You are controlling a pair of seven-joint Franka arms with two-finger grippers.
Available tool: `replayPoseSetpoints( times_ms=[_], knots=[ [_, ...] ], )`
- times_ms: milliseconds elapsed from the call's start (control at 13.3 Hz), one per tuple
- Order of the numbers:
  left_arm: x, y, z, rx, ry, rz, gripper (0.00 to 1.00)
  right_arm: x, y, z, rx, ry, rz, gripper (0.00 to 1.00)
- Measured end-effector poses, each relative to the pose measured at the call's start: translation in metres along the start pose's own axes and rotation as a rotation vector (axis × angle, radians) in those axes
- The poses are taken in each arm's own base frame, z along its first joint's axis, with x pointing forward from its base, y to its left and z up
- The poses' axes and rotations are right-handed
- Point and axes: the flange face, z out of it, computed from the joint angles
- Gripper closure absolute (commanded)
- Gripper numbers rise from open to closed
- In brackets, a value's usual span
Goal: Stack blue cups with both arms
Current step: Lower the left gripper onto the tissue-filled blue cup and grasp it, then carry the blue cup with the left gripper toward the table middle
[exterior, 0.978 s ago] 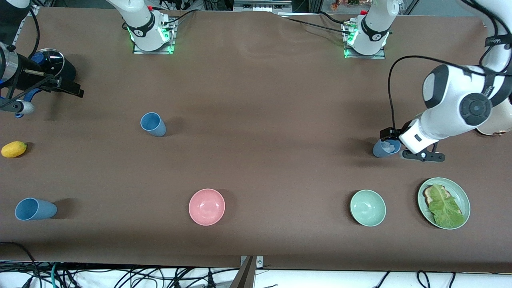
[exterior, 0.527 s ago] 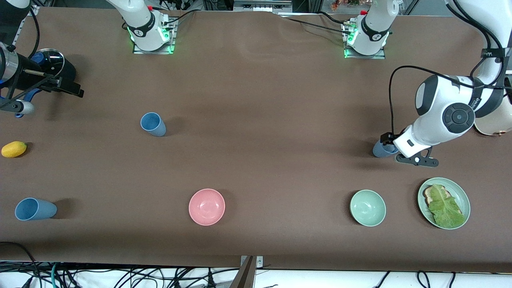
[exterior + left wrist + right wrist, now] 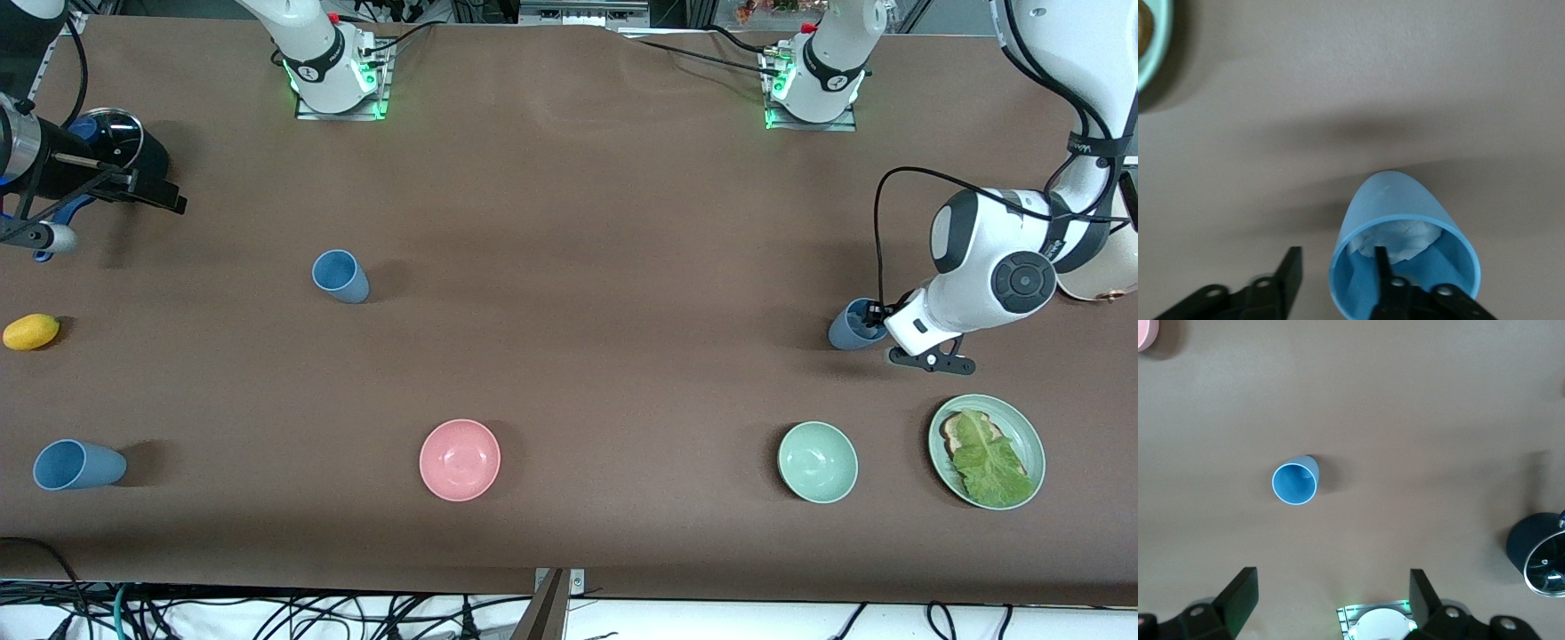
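Observation:
Three blue cups stand on the brown table. One cup (image 3: 852, 327) is toward the left arm's end, with crumpled white paper inside it in the left wrist view (image 3: 1405, 243). My left gripper (image 3: 875, 318) (image 3: 1336, 252) is open at its rim, with one finger inside the cup and the other outside the wall. A second cup (image 3: 340, 276) (image 3: 1295, 482) stands nearer the right arm's base. A third cup (image 3: 78, 465) is at the right arm's end, near the front camera. My right gripper (image 3: 1331, 577) is open and empty, high over the table by its base, at the left edge of the front view.
A pink bowl (image 3: 460, 460) and a pale green bowl (image 3: 817, 462) sit near the front camera. A green plate (image 3: 1022, 425) holds toast and lettuce. A yellow fruit (image 3: 31, 332) and a dark container with a shiny lid (image 3: 116, 142) are at the right arm's end.
The left arm's wrist has turned and come lower at the cup's rim. The cup has stayed in place. The other cups have not moved.

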Motion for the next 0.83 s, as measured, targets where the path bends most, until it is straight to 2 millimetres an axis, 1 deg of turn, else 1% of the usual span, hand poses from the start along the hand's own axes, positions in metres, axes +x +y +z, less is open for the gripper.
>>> replayPoseSetpoints(
  times_ms=[151,452,527,602,677,753,828],
  knots=[
    [0.001,0.001,0.003,-0.002,-0.002,0.001,1.00,0.000,0.000,0.000,0.000,0.000,0.000,0.00],
    [0.003,0.003,-0.002,-0.009,0.009,-0.002,1.00,0.000,0.000,0.000,0.000,-0.001,0.000,0.00],
    [0.005,0.004,-0.006,-0.008,0.017,0.001,1.00,0.000,0.000,0.000,0.000,-0.001,0.000,0.00],
    [0.010,0.009,-0.015,-0.012,0.030,0.004,1.00,0.000,0.000,0.000,0.000,-0.001,0.000,0.00],
    [0.017,0.021,-0.029,-0.034,0.041,0.002,1.00,0.000,0.000,0.000,0.000,-0.001,0.000,0.00],
    [0.023,0.040,-0.044,-0.057,0.041,-0.005,1.00,0.000,0.000,0.000,0.000,-0.001,0.001,0.00],
    [0.028,0.066,-0.058,-0.067,0.038,-0.017,1.00,0.000,0.000,0.000,0.000,-0.001,0.001,0.00]
  ],
)
